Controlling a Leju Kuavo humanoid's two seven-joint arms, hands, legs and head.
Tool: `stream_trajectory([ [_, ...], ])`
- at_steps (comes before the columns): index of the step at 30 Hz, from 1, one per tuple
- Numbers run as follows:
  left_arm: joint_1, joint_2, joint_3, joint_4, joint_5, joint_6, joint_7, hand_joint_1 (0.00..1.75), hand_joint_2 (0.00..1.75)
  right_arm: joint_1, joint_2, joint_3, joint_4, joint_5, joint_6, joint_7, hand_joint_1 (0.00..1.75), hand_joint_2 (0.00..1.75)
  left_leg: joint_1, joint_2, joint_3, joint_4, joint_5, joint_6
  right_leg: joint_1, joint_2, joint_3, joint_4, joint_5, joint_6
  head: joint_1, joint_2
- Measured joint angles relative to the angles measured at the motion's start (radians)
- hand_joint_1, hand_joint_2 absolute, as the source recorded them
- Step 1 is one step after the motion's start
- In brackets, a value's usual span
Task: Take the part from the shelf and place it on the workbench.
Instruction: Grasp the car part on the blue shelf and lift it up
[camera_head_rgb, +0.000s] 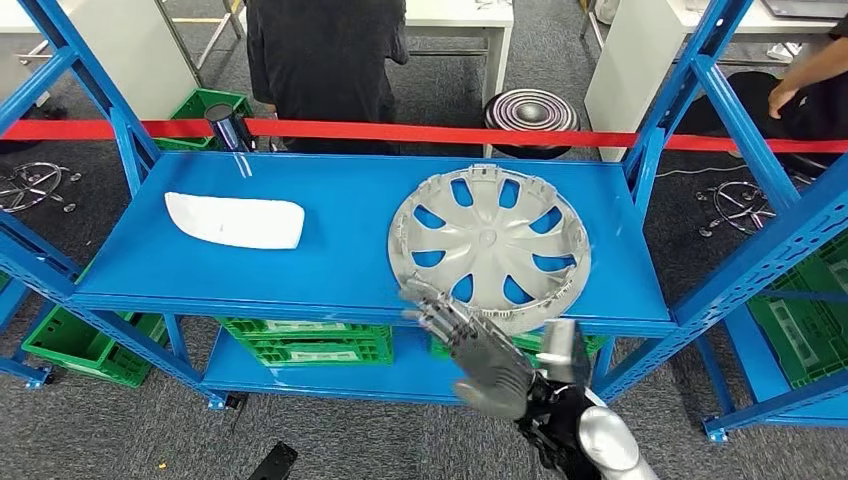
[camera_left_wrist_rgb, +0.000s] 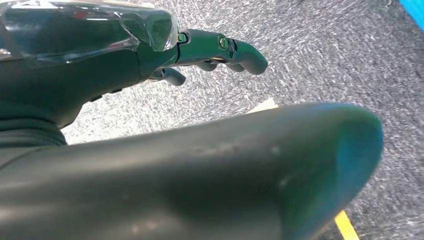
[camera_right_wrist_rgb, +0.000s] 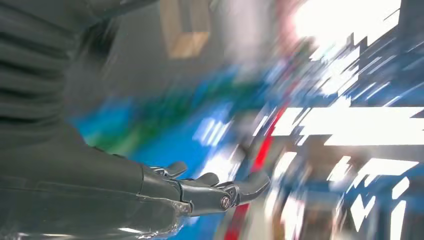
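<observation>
From the head view I have my right hand (camera_head_rgb: 487, 352) at lower centre of the frame, raised on its silver arm, fingers spread and holding nothing. Its fingertips (camera_head_rgb: 425, 300) overlap the near rim of the hubcap (camera_head_rgb: 489, 245), at the front lip of the shelf — whether they actually touch it I cannot tell. The hubcap, a grey wheel cover with cut-out slots showing blue through them, lies flat on the right half of the blue shelf (camera_head_rgb: 340, 225), just above and slightly right of the hand, its near edge reaching the shelf's front edge.

In the right wrist view the picture is heavily blurred; the right hand's fingers (camera_right_wrist_rgb: 220, 187) extend loosely with nothing between them.

My left hand (camera_left_wrist_rgb: 150, 65) appears in its wrist view over grey carpet, fingers gently bent and empty.

Further out, at left centre of the head view, a white curved panel (camera_head_rgb: 236, 220) lies on the same shelf, well apart from the hubcap. Behind it stands a small dark cylinder (camera_head_rgb: 226, 127). A red tape (camera_head_rgb: 420, 132) runs across the upper frame, and beyond it a person (camera_head_rgb: 320, 60) in dark clothes stands at top centre. Green crates (camera_head_rgb: 310, 340) sit beneath the shelf.
</observation>
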Motion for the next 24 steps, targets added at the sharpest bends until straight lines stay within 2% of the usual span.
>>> stream_trajectory([
  [1,0.001,0.001,0.001,0.0,0.002,0.003,-0.001,0.0,0.0,-0.004,0.0,0.0,0.001,0.115,-0.064,0.0,0.0,1.75,-0.001,-0.001,-0.003,0.009,-0.006,-0.005,0.001,0.0,0.009,-0.017,0.005,-0.006,-0.001,0.0],
  [3,0.004,0.001,0.002,0.0,0.007,0.011,-0.002,0.0,0.0,-0.014,-0.001,0.004,0.002,0.337,-0.186,0.003,0.0,1.75,0.001,0.0,-0.006,0.015,-0.011,-0.011,0.002,0.002,0.008,-0.013,0.004,-0.023,-0.002,0.0],
  [5,0.006,0.0,0.002,0.001,0.01,0.018,-0.002,0.0,0.0,-0.025,-0.002,0.009,0.003,0.508,-0.278,0.008,0.0,1.75,0.006,0.002,-0.014,0.034,-0.026,-0.018,-0.001,0.003,0.011,-0.014,0.003,-0.033,-0.003,0.0],
  [7,0.007,-0.002,0.002,0.001,0.01,0.021,-0.002,0.0,0.0,-0.031,-0.003,0.015,0.003,0.595,-0.326,0.012,0.0,1.75,0.01,0.006,-0.054,0.121,-0.075,-0.029,-0.003,0.003,0.016,-0.014,0.001,-0.04,-0.005,0.0],
  [9,0.01,-0.002,0.002,0.001,0.011,0.025,-0.002,0.0,0.0,-0.033,-0.005,0.02,0.003,0.63,-0.346,0.013,0.0,1.75,0.011,0.01,-0.122,0.259,-0.13,-0.036,0.0,0.002,0.018,-0.014,-0.001,-0.043,-0.006,0.0],
  [10,0.012,-0.003,0.002,0.001,0.011,0.026,-0.002,0.0,0.0,-0.033,-0.006,0.023,0.004,0.64,-0.352,0.014,0.0,1.75,0.011,0.011,-0.147,0.303,-0.139,-0.036,0.002,0.002,0.018,-0.014,-0.002,-0.044,-0.006,0.0],
  [11,0.014,-0.003,0.002,0.001,0.01,0.026,-0.001,0.0,0.0,-0.033,-0.008,0.025,0.006,0.65,-0.359,0.017,0.0,1.75,0.011,0.011,-0.155,0.31,-0.128,-0.033,0.004,0.003,0.02,-0.014,-0.003,-0.046,-0.006,0.0],
  [12,0.015,-0.003,0.002,0.001,0.01,0.027,0.0,0.0,0.0,-0.033,-0.01,0.026,0.007,0.662,-0.369,0.02,0.0,1.75,0.01,0.011,-0.143,0.275,-0.098,-0.027,0.007,0.004,0.023,-0.014,-0.004,-0.047,-0.006,0.0],
  [14,0.016,-0.002,0.003,0.001,0.007,0.027,0.004,0.0,0.0,-0.036,-0.014,0.028,0.01,0.696,-0.395,0.027,0.0,1.75,0.004,0.011,-0.08,0.134,-0.028,-0.004,0.011,0.006,0.029,-0.016,-0.007,-0.049,-0.006,0.0],
  [15,0.016,-0.002,0.003,0.001,0.006,0.028,0.006,0.0,0.0,-0.039,-0.017,0.028,0.012,0.714,-0.408,0.029,0.0,1.75,-0.001,0.012,-0.053,0.077,-0.008,0.008,0.012,0.007,0.03,-0.017,-0.007,-0.049,-0.005,0.0],
  [16,0.015,-0.001,0.003,0.001,0.005,0.028,0.007,0.0,0.0,-0.041,-0.021,0.028,0.015,0.732,-0.419,0.032,0.0,1.75,-0.006,0.013,-0.037,0.041,0.0,0.017,0.012,0.007,0.029,-0.019,-0.007,-0.046,-0.005,0.0],
  [17,0.015,0.0,0.003,0.001,0.004,0.028,0.009,0.0,0.0,-0.041,-0.024,0.029,0.018,0.747,-0.427,0.034,0.0,1.75,-0.011,0.013,-0.032,0.028,-0.003,0.023,0.01,0.007,0.028,-0.021,-0.007,-0.043,-0.006,0.0],
  [18,0.015,0.0,0.002,0.001,0.003,0.028,0.01,0.0,0.0,-0.042,-0.027,0.029,0.021,0.758,-0.432,0.036,0.0,1.75,-0.015,0.013,-0.031,0.022,-0.002,0.026,0.01,0.006,0.028,-0.024,-0.006,-0.037,-0.007,0.0],
  [20,0.016,0.0,0.002,0.0,0.002,0.028,0.012,0.0,0.0,-0.042,-0.035,0.031,0.025,0.776,-0.433,0.043,0.0,1.75,-0.01,0.013,-0.012,-0.007,0.01,0.03,0.012,0.004,0.026,-0.019,-0.011,-0.031,-0.006,0.0],
  [22,0.013,-0.002,0.003,0.0,0.001,0.027,0.014,0.0,0.0,-0.046,-0.046,0.032,0.029,0.789,-0.43,0.05,0.0,1.75,-0.005,0.015,0.01,-0.037,0.024,0.036,0.016,0.003,-0.004,0.048,-0.042,-0.034,-0.004,0.0],
  [24,0.01,-0.006,0.003,0.0,0.001,0.025,0.015,0.0,0.0,-0.048,-0.058,0.035,0.038,0.8,-0.425,0.058,0.0,1.75,-0.007,0.013,0.013,-0.04,0.027,0.039,0.013,0.002,-0.069,0.175,-0.089,-0.037,-0.002,0.0],
])
